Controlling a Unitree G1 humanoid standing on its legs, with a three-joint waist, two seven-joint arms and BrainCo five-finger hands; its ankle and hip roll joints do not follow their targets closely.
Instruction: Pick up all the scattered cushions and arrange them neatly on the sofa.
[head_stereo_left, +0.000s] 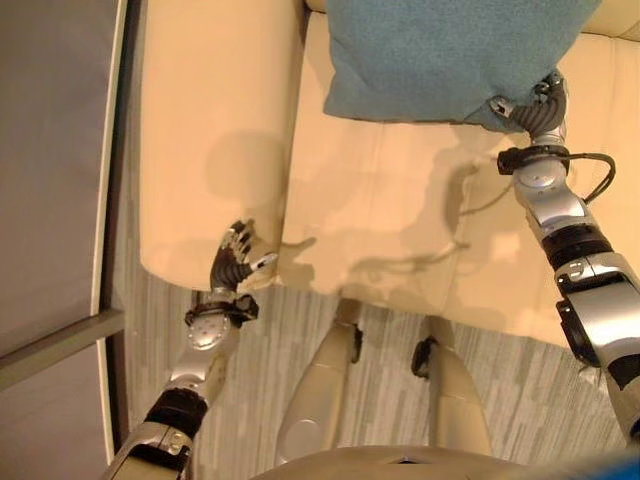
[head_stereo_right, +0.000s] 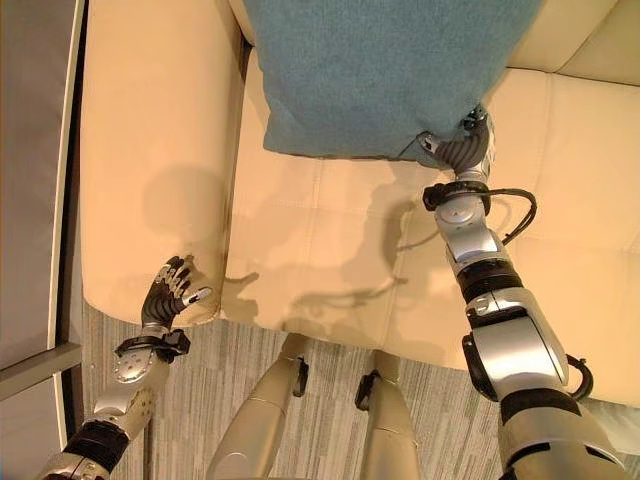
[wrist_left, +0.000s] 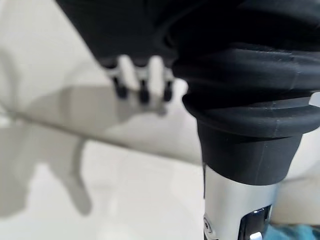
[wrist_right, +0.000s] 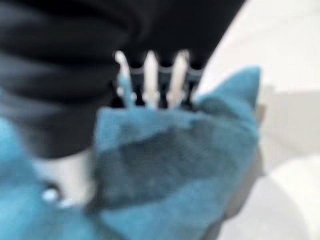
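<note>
Apparently pinching a corner of the teal fabric cushion (head_stereo_right: 380, 70) on the cream leather sofa (head_stereo_right: 330, 240) with right hand (head_stereo_right: 462, 148), fingertips buried; left hand (head_stereo_right: 168, 292) loosely open, holding nothing.

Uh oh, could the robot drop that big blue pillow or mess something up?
Maybe. The right hand pinches just one corner of the blue cushion, so the cushion could slip free or flop over crooked on the sofa. The left hand is off by the sofa's front edge, not helping, so nothing steadies the cushion's other side if it tips.
</note>
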